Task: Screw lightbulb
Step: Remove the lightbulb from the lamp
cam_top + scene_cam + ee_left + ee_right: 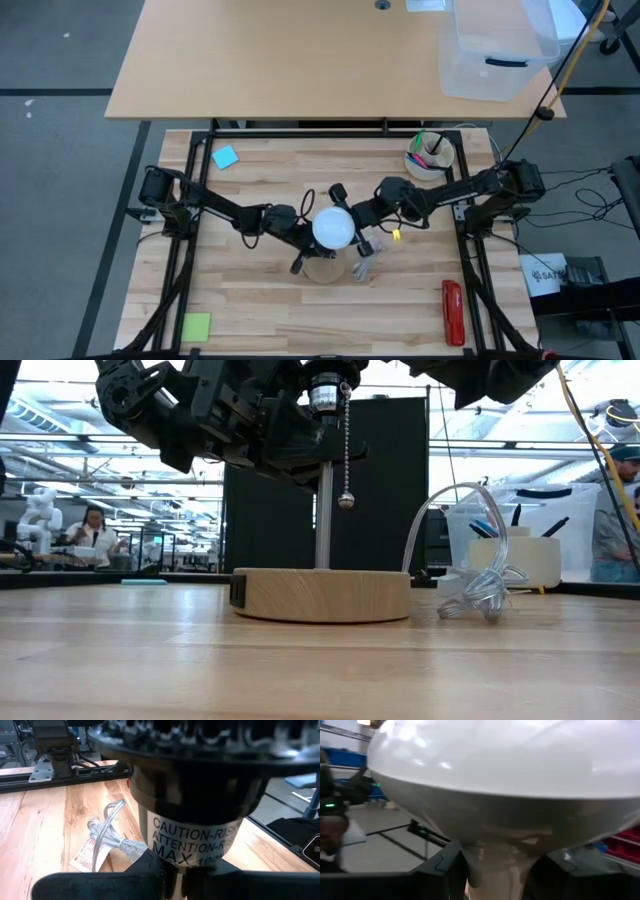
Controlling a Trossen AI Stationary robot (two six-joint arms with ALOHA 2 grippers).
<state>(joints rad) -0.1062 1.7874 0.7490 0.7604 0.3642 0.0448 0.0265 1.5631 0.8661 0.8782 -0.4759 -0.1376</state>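
The lamp stands at the table's middle: a round wooden base (322, 595), a metal post (324, 510) and a black socket (195, 795) on top, with a pull chain (346, 450) hanging beside it. The white lightbulb (334, 228) sits globe up over the socket; its screw base is hidden. My left gripper (303, 240) is shut on the metal post. My right gripper (352, 217) is shut on the bulb. My left gripper pinches the thin metal post, just below the socket, between its two fingers (145, 867). The fingers come about level from the table's left. The socket stays upright on its post. My right gripper pinches the bulb's tapering neck (497, 862), just under the globe, between its two fingers (445, 867). The fingers come about level from the table's right. The bulb stands upright, globe up, over the socket.
The lamp's clear coiled cord (366, 262) lies right of the wooden base. A white cup of pens (430, 155) stands at the far right, a red tool (452, 310) at the near right. Sticky notes, blue (225, 157) and green (196, 326), lie at the left.
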